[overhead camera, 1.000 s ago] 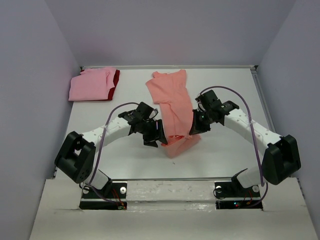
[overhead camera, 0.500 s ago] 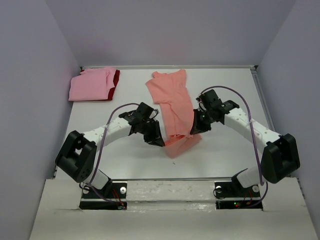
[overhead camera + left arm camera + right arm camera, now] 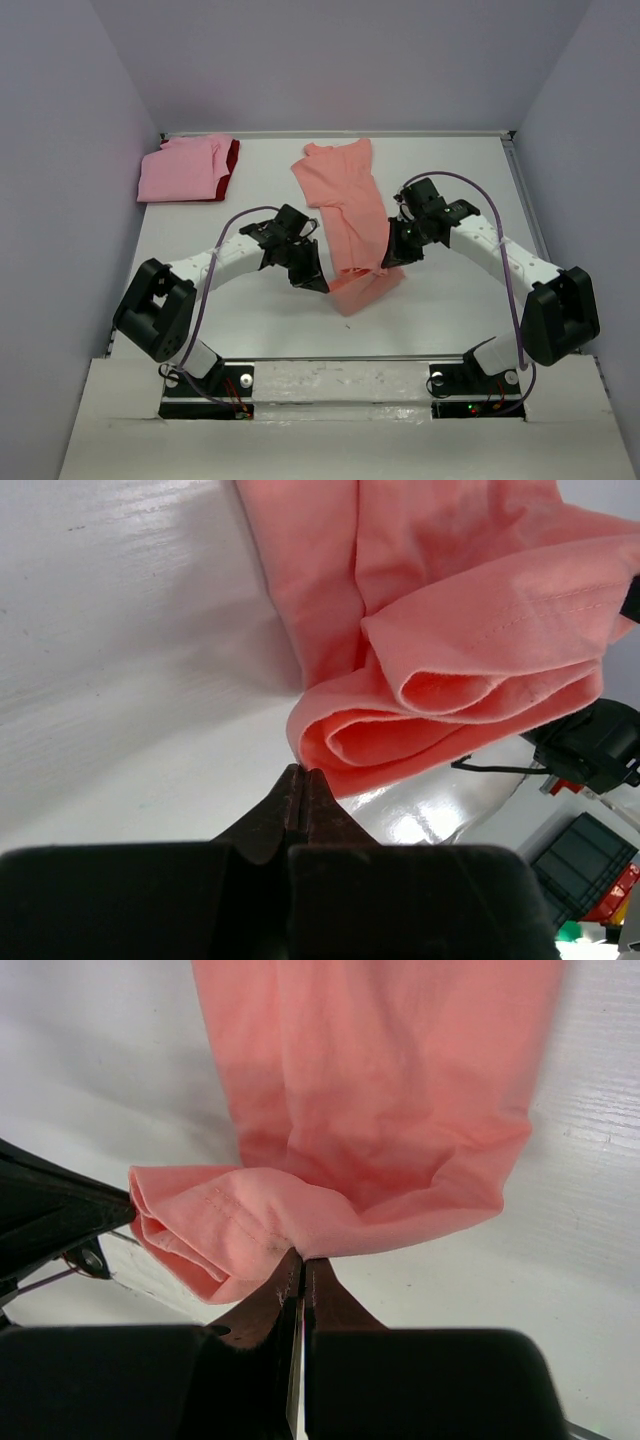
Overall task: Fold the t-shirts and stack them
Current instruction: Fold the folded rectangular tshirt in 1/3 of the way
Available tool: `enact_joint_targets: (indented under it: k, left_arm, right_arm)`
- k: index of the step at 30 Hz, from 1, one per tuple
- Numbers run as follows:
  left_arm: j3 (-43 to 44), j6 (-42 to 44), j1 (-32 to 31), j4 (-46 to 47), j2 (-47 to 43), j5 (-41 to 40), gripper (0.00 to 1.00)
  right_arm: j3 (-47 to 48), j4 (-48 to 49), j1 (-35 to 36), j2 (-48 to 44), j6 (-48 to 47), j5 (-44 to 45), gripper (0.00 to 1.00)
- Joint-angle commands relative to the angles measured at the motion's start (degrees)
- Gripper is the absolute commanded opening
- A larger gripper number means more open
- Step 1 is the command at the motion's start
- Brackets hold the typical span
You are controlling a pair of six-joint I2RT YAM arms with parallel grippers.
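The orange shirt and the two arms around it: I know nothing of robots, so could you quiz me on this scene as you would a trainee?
1. True or false: the orange shirt lies spread out flat.
2. Which corner of the table holds the pink shirt? A far left, B far right, C near right.
3. Fill in: the left gripper and the right gripper are both ___ (open or shut).

Key: 1 false, its near end is bunched in folds. 2 A. 3 shut.
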Motion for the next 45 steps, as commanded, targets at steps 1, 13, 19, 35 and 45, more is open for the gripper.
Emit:
enact_joint_targets:
  k: [1,13,19,35,45]
  left_arm:
    - [3.6,1.0,0.2,-1.2,0.4,0.6,0.0]
    - [15.1,5.1,0.2,-8.8,4.7,-3.2,0.0]
    - [15.9,5.4,0.2,-9.4,5.6,-3.2,0.0]
    - [22.3,7.1,0.3,-13.2,8.5,-5.7,0.0]
    - [26.8,9.0,1.5,-16.1,10.5,-6.9,0.0]
  right_arm:
    - [1.0,1.0,-1.0,0.0,-1.3,-0.5,0.0]
    - [2.6,1.0,-2.0,0.7,-1.7,-0.7,0.0]
    - [3.8,1.0,-2.6,0.9,-1.9,-0.7,0.0]
    - [7.4,0.7,-4.8,2.7,-2.8,-1.2,0.0]
    - [10.3,0.5,-5.3,4.4,-3.5,-1.1,0.0]
